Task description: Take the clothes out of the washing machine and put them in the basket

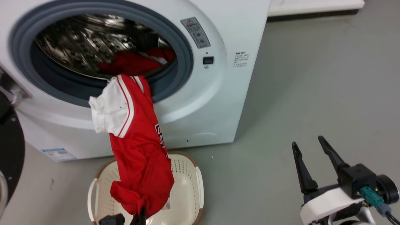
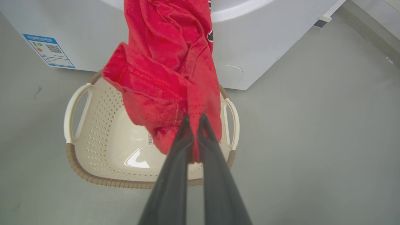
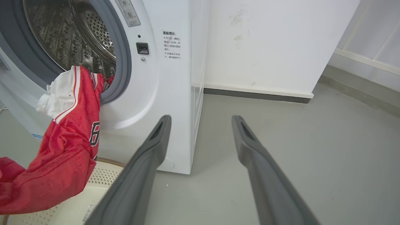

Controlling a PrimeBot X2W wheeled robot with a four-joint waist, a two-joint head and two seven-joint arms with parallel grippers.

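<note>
the left gripper (image 2: 193,118) has its fingers pinched together on a low fold of the clothes (image 2: 168,72), above the basket (image 2: 90,131). the garment's upper end drapes over the porthole rim of the washing machine (image 1: 218,93). risk: that end may snag there, or fall beside the basket. the right gripper (image 1: 307,140) is spread wide, empty. whether the red inside the drum (image 1: 78,40) is fabric or reflection is unclear.
</note>
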